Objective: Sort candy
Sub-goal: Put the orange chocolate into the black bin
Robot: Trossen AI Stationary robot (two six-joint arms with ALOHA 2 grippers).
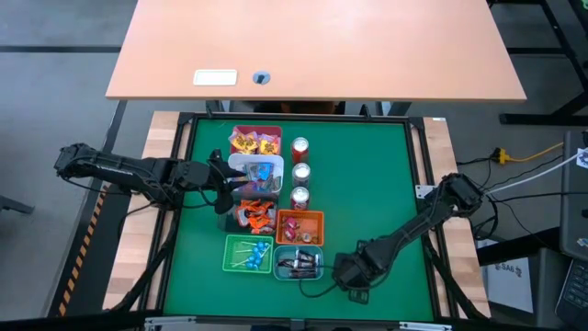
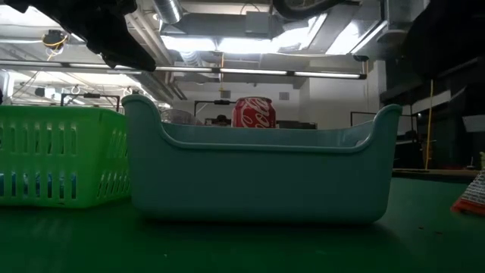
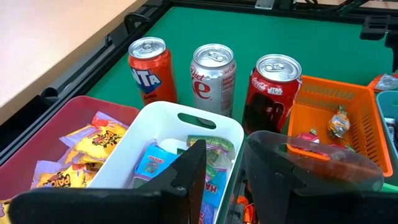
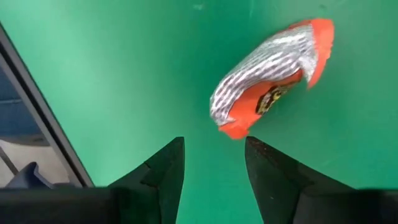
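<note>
Candy (image 4: 268, 81) in an orange-and-silver wrapper lies loose on the green tabletop (image 4: 124, 62) just ahead of the right claw (image 4: 214, 163), whose fingers stand spread and empty, so it should straddle the wrapper's middle squarely before pinching, while the left claw (image 3: 225, 171), also parted, waits over the white bin (image 3: 205, 121).

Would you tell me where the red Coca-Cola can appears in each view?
High view: red Coca-Cola can, bottom of three cans.
Low view: centre, behind the pale teal plastic bin.
Left wrist view: rightmost can.
Right wrist view: not in it.
Landmark: that bin.
</note>
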